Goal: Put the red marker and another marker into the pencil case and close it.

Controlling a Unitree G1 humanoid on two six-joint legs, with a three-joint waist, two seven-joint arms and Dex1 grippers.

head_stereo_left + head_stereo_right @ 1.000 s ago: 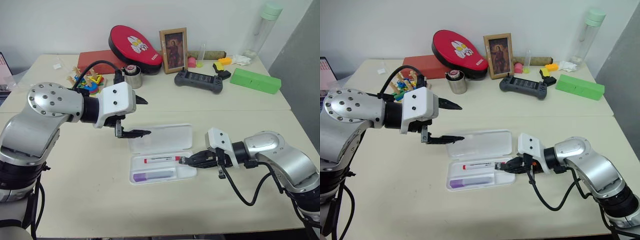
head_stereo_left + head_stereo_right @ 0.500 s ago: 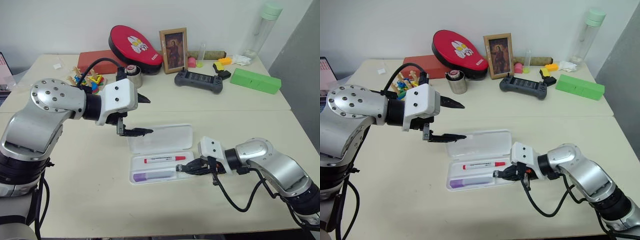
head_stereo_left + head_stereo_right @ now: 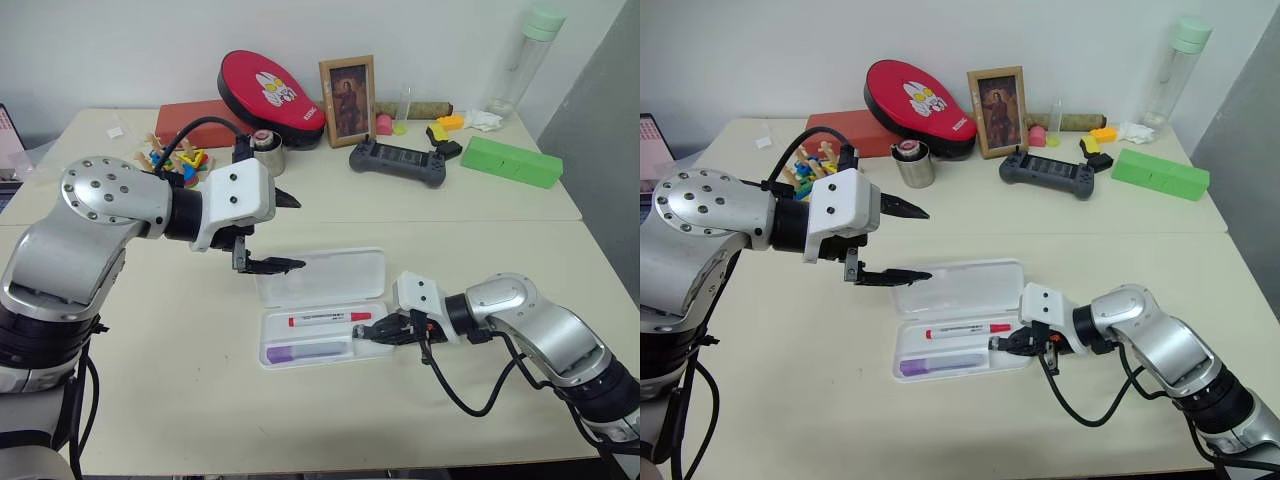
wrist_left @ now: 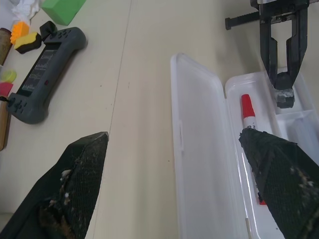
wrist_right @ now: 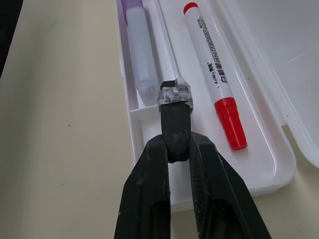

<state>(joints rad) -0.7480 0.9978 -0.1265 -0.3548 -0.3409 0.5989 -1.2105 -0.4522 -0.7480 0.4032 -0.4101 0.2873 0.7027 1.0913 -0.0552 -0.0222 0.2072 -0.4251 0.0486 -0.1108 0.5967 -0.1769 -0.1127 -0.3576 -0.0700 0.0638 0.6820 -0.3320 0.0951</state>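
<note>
The white pencil case [image 3: 330,275] lies open mid-table, its lid flat behind the tray. Inside the tray rest the red marker [image 3: 325,319] and, in the nearer slot, the lilac highlighter [image 3: 305,351]. My right gripper [image 3: 362,333] is closed on a small black object; its taped tip [image 5: 175,94] hovers low over the tray's right end, between the red cap [image 5: 230,122] and the highlighter [image 5: 139,55]. My left gripper [image 3: 298,232] is wide open above the lid's left end, holding nothing; its wrist view looks down on the lid [image 4: 199,149] and the marker [image 4: 247,112].
Along the back of the table stand a green box [image 3: 510,160], a black game controller [image 3: 397,160], a photo frame [image 3: 347,100], a red pad [image 3: 270,85], a metal cup [image 3: 266,152] and colourful toys [image 3: 172,160]. Bare tabletop lies in front of the case.
My right gripper has sunk a little and shifted left, closer over the tray's right end. The left gripper, the case and both markers have stayed put.
</note>
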